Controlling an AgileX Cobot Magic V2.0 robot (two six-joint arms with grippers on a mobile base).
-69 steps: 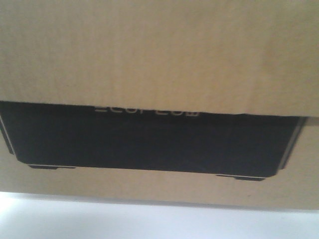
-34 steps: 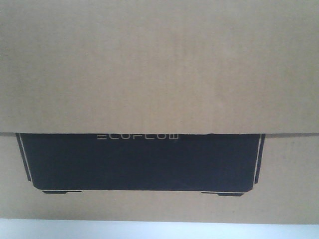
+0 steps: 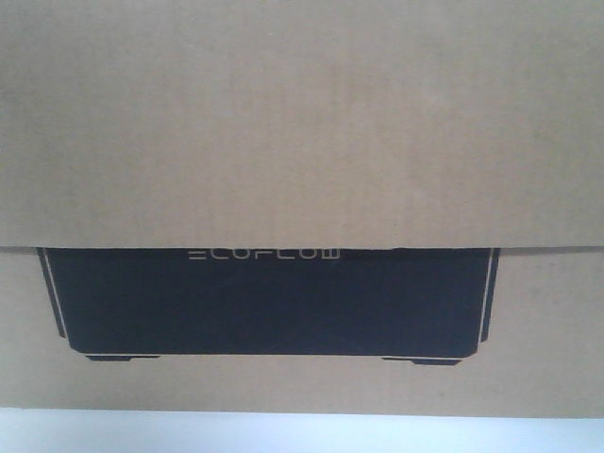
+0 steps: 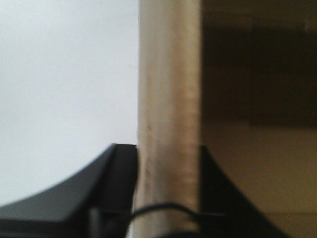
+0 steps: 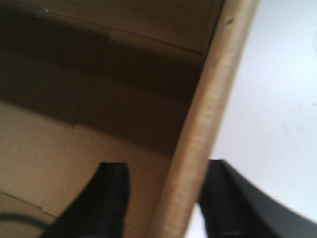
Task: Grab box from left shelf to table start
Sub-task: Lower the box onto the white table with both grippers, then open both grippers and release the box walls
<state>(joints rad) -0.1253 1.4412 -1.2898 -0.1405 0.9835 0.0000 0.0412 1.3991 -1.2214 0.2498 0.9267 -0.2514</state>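
Box (image 3: 302,123) fills the front view almost edge to edge: plain brown flap on top, below it the black panel (image 3: 274,302) with ECOFLOW lettering (image 3: 266,255) just under the flap edge, thin pale outline down both sides. Strip of white table (image 3: 302,434) shows under the box's bottom edge; box looks level, can't tell if it's touching the table or just above it. Left tool (image 4: 168,198) straddles the box's left wall: one black finger (image 4: 111,188) outside over the white table, the other inside the box, wall edge running up between them, so it's clamped on the box wall. Right tool (image 5: 163,208) same story on the right wall: one finger (image 5: 101,203) inside against the brown interior, the other outside over the table, but not closed on the wall. Thin dark cable (image 4: 158,210) crosses the wall edge low in the left wrist view.
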